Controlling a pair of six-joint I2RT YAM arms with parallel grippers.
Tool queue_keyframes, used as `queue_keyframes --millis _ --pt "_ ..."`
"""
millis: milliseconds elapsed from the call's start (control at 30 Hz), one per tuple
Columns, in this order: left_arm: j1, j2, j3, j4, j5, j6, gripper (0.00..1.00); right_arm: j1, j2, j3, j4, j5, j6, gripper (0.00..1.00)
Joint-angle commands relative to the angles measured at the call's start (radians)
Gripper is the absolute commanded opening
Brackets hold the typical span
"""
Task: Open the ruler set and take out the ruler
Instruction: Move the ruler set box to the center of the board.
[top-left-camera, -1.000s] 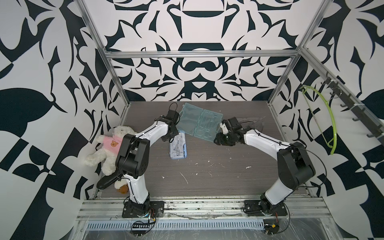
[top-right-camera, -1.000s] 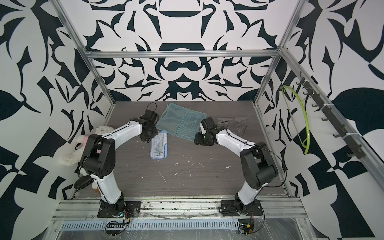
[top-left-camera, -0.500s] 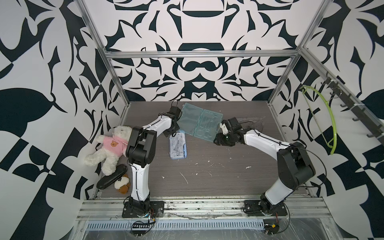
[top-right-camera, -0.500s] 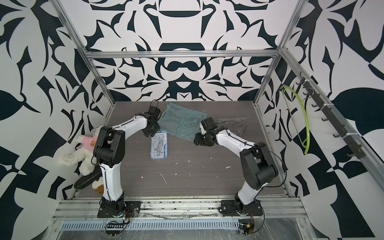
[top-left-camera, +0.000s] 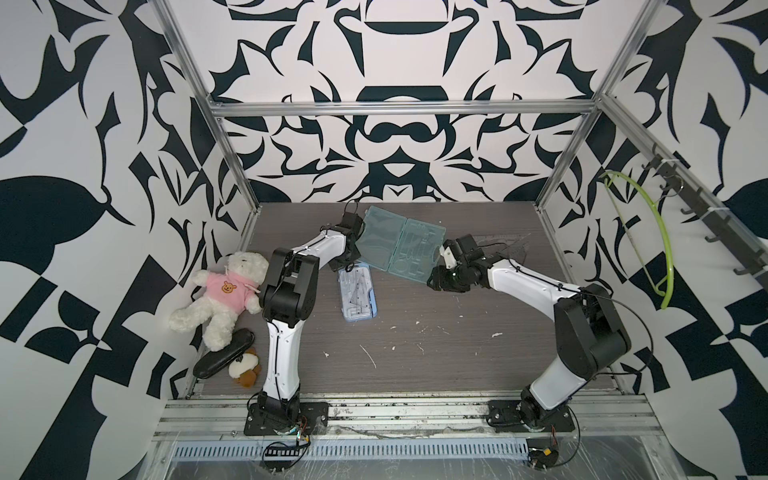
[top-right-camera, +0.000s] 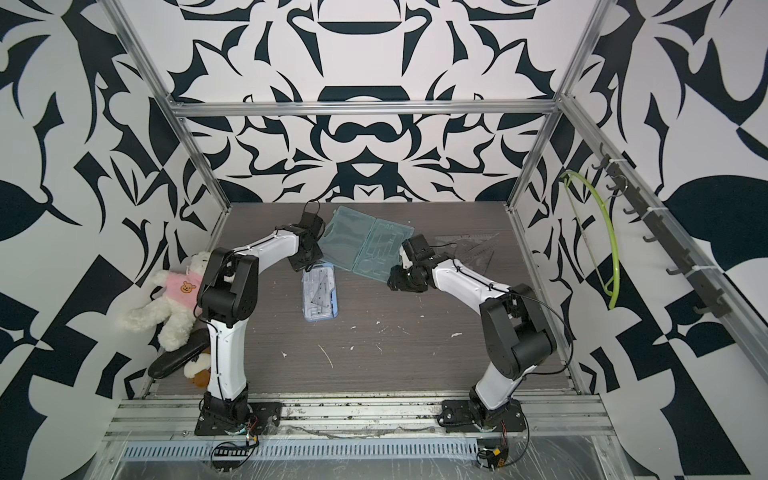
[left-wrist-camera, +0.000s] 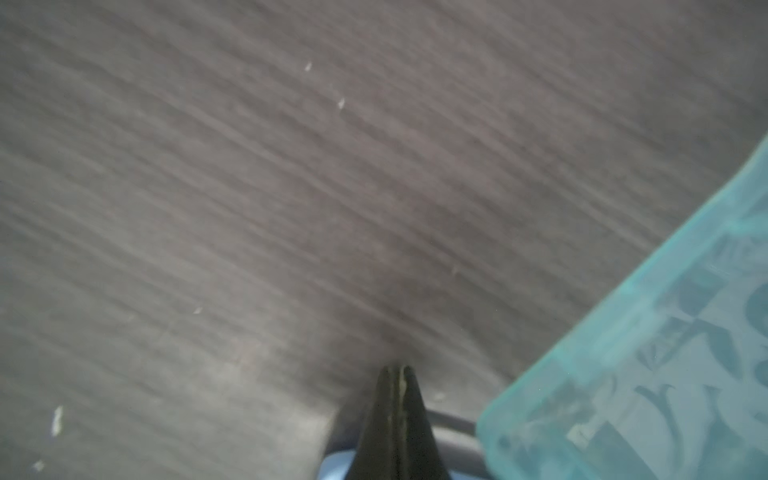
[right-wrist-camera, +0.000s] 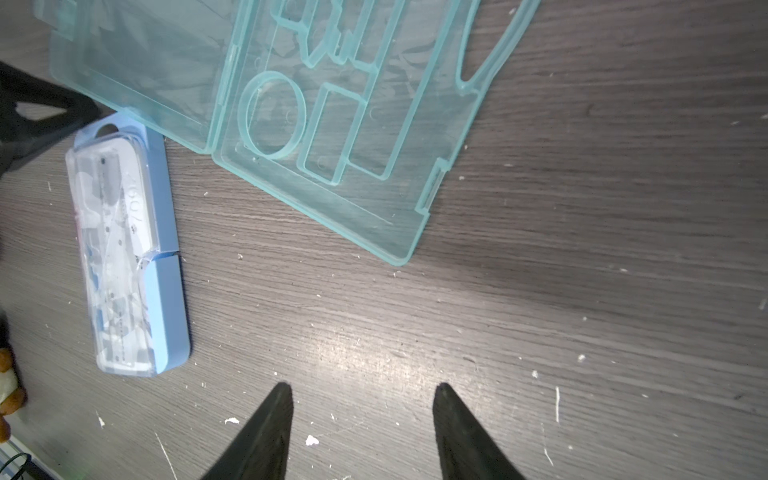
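my left claw clenched, empty, just beside teal ruler case | my right claw half spread, empty, over surface | case open flat at back | blue ruler pack closed, beside it

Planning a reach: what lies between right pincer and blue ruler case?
From right pincer to blue ruler case: only flecked bare tabletop, per right wrist view.

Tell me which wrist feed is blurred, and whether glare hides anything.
Left wrist view: blurred, table grain smeared, teal case soft-edged. Right wrist view: sharp; a glare patch on the table ahead of the open right tool, hiding nothing.
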Motion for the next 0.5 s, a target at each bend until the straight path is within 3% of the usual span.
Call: queue_keyframes --millis 0,467 --pt "-0.008 -0.063 -0.12 -0.002 0.076 0.011 0.0 -0.005 -0.002 0.012 0.007 -0.004 0.007 0.55" --pt "-0.208 -0.24 -0.381 0.087 0.06 -0.077 0.0 0.009 0.019 -0.016 0.02 -0.012 0.039 0.53"
